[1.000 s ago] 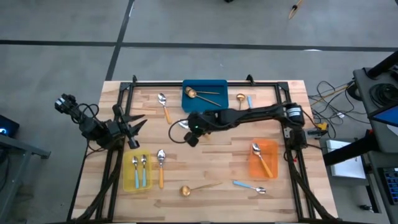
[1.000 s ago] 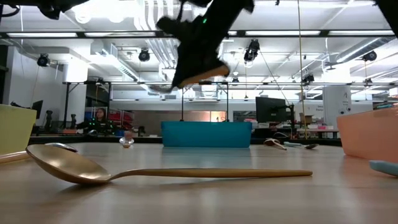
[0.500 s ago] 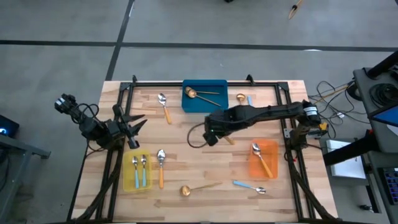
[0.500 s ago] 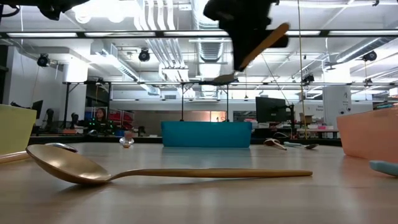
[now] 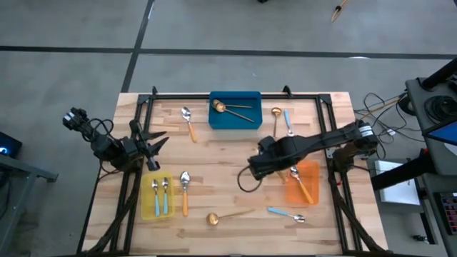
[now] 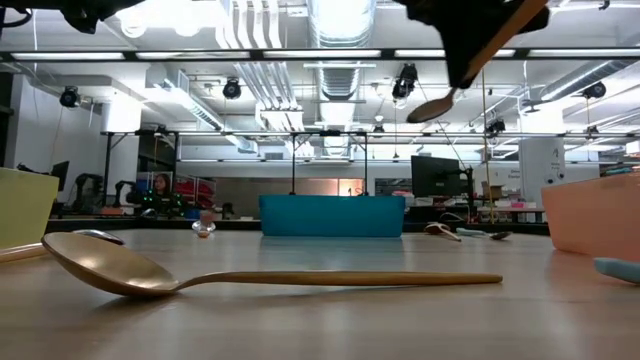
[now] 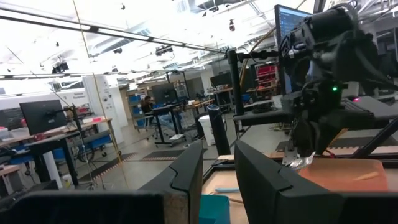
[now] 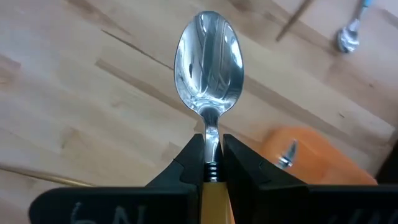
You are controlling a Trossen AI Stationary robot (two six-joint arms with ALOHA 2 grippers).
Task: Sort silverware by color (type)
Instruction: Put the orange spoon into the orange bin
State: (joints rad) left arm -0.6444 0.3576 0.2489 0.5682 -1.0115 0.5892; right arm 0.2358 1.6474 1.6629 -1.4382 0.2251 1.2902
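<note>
My right gripper (image 5: 258, 167) hangs over the table's middle right, just left of the orange bin (image 5: 310, 170). It is shut on the handle of a silver-bowled, orange-handled spoon (image 8: 208, 56), whose bowl (image 6: 432, 108) is in the air, well above the wood. One orange-handled spoon (image 5: 300, 181) lies in the orange bin. The blue bin (image 5: 248, 100) holds gold spoons (image 5: 230, 108). Two blue-handled spoons (image 5: 160, 193) lie in the yellow bin (image 5: 146, 207). My left gripper (image 5: 155, 148) waits at the table's left edge, jaws apart and empty.
Loose on the wood lie orange-handled spoons (image 5: 188, 123) (image 5: 185, 191), a gold spoon (image 5: 228, 215) at the front, a blue-handled spoon (image 5: 287, 214) beside it, and a gold spoon (image 5: 276, 114) and a blue-handled spoon (image 5: 288, 121) at the back right. A black frame (image 5: 235, 93) rims the table.
My right arm has carried the orange-handled spoon from in front of the blue bin rightwards and forwards to beside the orange bin. The left arm stayed still.
</note>
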